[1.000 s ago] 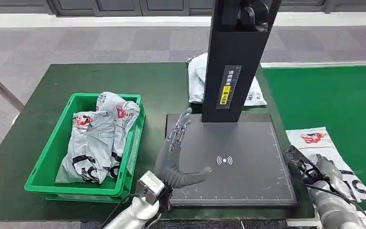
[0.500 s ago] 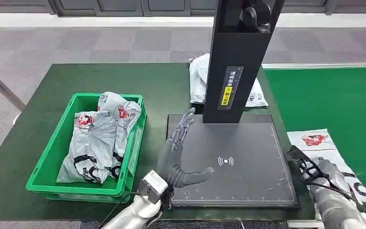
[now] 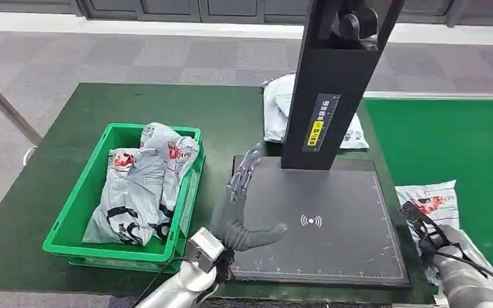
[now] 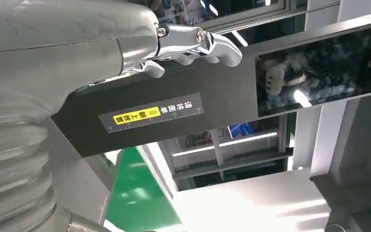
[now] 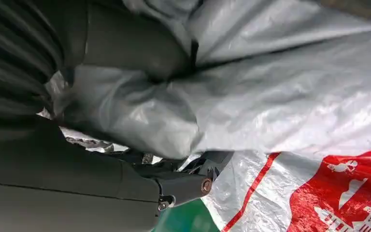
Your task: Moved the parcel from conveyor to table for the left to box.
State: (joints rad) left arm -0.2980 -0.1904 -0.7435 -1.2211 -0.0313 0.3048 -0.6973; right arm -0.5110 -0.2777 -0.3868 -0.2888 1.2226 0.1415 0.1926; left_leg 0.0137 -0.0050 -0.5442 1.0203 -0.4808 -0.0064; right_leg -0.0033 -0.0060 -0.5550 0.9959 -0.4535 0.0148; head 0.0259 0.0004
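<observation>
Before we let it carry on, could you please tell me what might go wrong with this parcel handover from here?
1. The right hand bunches only a fold of the grey parcel, so the slippery film might slide out when lifted.
2. The black column stands over the scanner plate; a swinging parcel could catch on it.
3. The left hand waits open over the plate's left edge, so the incoming parcel could bump its fingers.

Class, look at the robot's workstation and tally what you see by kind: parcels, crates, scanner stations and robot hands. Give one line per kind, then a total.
Grey parcels: 4, namely two in the crate, one behind the scanner post, one gripped by the right hand
Green crate: 1
Black scanner station: 1
Robot hands: 2, left hand, right hand
Total: 8
</observation>
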